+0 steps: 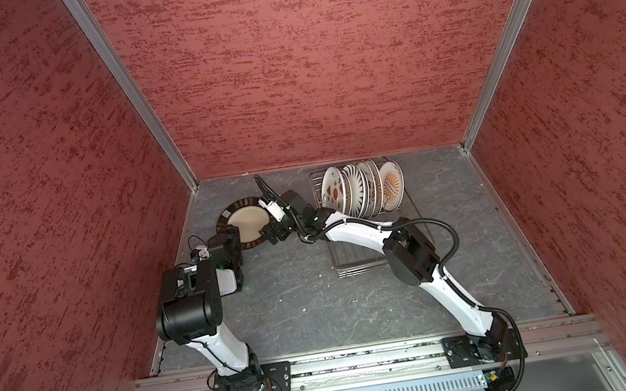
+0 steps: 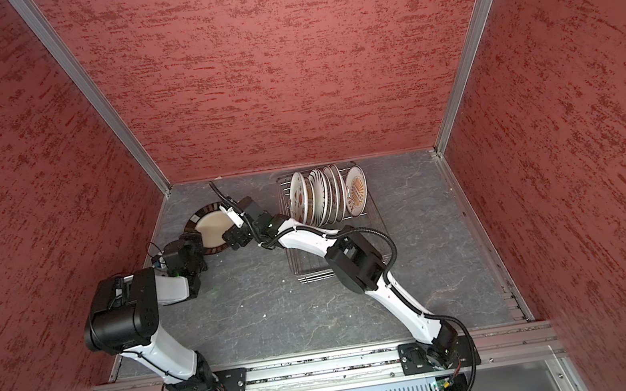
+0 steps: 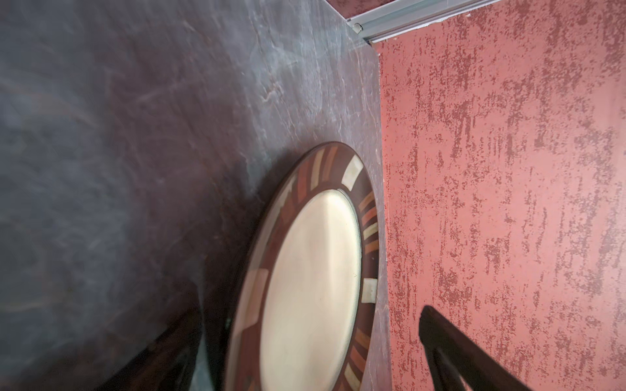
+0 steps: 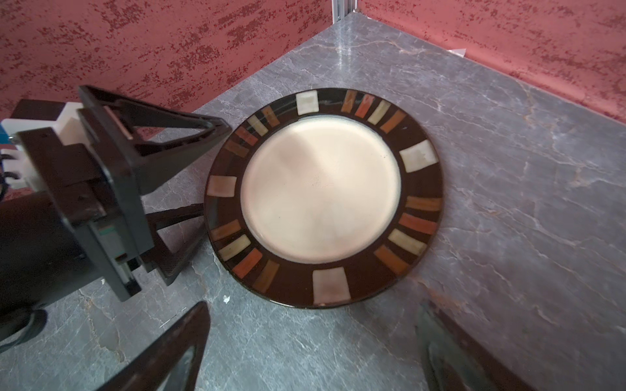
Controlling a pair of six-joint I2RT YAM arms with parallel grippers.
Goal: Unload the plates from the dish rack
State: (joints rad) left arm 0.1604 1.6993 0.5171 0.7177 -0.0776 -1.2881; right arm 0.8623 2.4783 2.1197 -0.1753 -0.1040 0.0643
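Grey tabletop (image 1: 299, 312) bears one dark-rimmed plate (image 1: 246, 221) at centre-left, left gripper (image 4: 208, 171) and right gripper (image 1: 276, 233) with jaws apart, about six plates (image 1: 361, 193) waiting in the dish rack (image 1: 354, 259).

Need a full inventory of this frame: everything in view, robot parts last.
dark-rimmed plate: one, cream centre, dark brown rim with tan and orange blocks, flat on the table, left rear.
racked plates: about six, mostly white with patterns, standing on edge at the rack's far end.
dish rack: one, silver wire, right rear of the table.
table: one, grey marbled slab.
walls: three, red textured.
left gripper: one, black, open, at the dark-rimmed plate's rim.
right gripper: one, black, open, by that plate's right edge.
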